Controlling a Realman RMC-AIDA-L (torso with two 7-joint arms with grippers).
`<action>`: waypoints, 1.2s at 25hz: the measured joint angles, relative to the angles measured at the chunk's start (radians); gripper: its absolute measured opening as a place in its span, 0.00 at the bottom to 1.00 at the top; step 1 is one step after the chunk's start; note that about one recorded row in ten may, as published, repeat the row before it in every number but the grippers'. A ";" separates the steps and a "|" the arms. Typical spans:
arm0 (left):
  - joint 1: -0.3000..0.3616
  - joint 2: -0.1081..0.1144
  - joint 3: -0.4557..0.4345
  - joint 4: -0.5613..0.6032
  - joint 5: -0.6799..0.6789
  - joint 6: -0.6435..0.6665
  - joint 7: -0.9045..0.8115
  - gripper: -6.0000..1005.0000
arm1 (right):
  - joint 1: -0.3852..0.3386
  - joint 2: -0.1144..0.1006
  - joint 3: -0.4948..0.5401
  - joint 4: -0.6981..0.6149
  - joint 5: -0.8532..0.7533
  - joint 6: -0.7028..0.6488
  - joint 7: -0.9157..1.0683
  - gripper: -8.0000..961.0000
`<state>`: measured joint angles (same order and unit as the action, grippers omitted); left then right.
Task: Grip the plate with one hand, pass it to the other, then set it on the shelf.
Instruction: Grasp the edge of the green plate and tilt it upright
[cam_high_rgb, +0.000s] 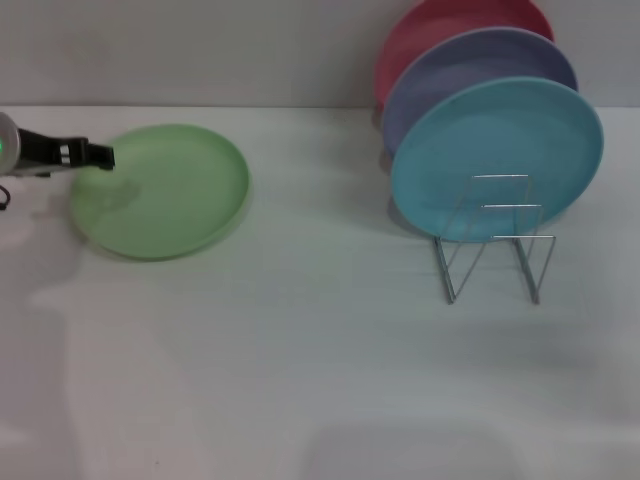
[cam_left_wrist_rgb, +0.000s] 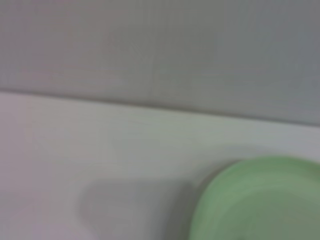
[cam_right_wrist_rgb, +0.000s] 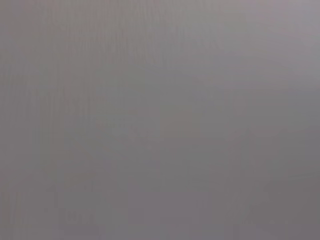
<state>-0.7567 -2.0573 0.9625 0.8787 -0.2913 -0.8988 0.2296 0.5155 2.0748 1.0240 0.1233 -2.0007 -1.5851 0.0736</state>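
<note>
Green and matte, the plate lies flat on the white table, over on the left. The left gripper reaches in from the left edge, its dark tip at the plate's far-left rim; its claw is not pinching the rim, but whether it is spread, I cannot tell. Well apart on the right stands the wire shelf, with a turquoise plate, a lavender plate and a red plate upright in its far slots. The right gripper is out of sight.
</note>
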 joint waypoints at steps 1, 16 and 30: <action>-0.008 0.001 -0.011 -0.024 0.010 0.003 -0.001 0.86 | 0.000 -0.001 0.000 0.000 0.000 -0.001 0.000 0.63; -0.079 0.021 -0.066 -0.243 0.048 0.134 0.005 0.86 | 0.007 -0.014 -0.035 -0.001 -0.012 -0.002 0.000 0.64; -0.085 0.020 -0.074 -0.281 0.043 0.156 0.077 0.86 | 0.013 -0.016 -0.033 -0.001 -0.012 0.006 0.000 0.64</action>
<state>-0.8422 -2.0373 0.8885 0.5976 -0.2481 -0.7432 0.3065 0.5282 2.0585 0.9911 0.1227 -2.0127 -1.5789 0.0738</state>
